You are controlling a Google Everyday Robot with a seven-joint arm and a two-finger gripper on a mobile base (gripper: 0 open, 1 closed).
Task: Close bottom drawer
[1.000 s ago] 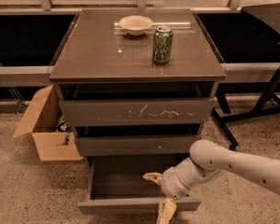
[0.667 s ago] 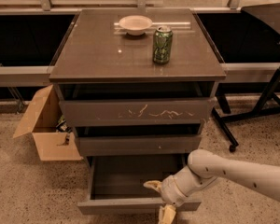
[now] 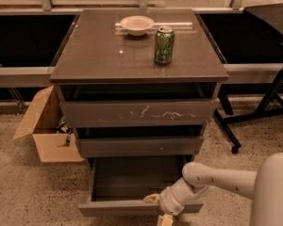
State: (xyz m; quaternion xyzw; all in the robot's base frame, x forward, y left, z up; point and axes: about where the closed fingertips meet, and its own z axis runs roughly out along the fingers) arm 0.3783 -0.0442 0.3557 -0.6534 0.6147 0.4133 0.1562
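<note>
Three drawers sit stacked in a dark grey cabinet [image 3: 104, 55] seen from above and in front, on a speckled floor [image 3: 33, 192]. Lowest of them, the bottom drawer [image 3: 132, 179] is pulled far out toward the near side, a shallow tray with its floor exposed and a slim plain front panel close to the near edge of the view. At the right part of that panel is the gripper [image 3: 157, 209], on a pale arm [image 3: 221, 177] that reaches in from the near right. Its yellowish fingers [image 3: 151, 199] are spread apart: one tip shows in front of the front panel's top edge, the other shows in front of the panel at the very near edge of the view, with both on the near side of the panel. Whether they press on it cannot be told. Above, the middle drawer [image 3: 139, 146] stands slightly out, and the top drawer [image 3: 137, 113], taller and marked with white scratches, also stands slightly out. On the cabinet top, toward the far side, a shallow white bowl [image 3: 137, 24] rests near a green can [image 3: 164, 44], which stands upright just to the bowl's near right. An open cardboard box [image 3: 47, 135] sits on the floor against the cabinet's left side. A black metal frame with a caster [image 3: 234, 149] stands to the right.
</note>
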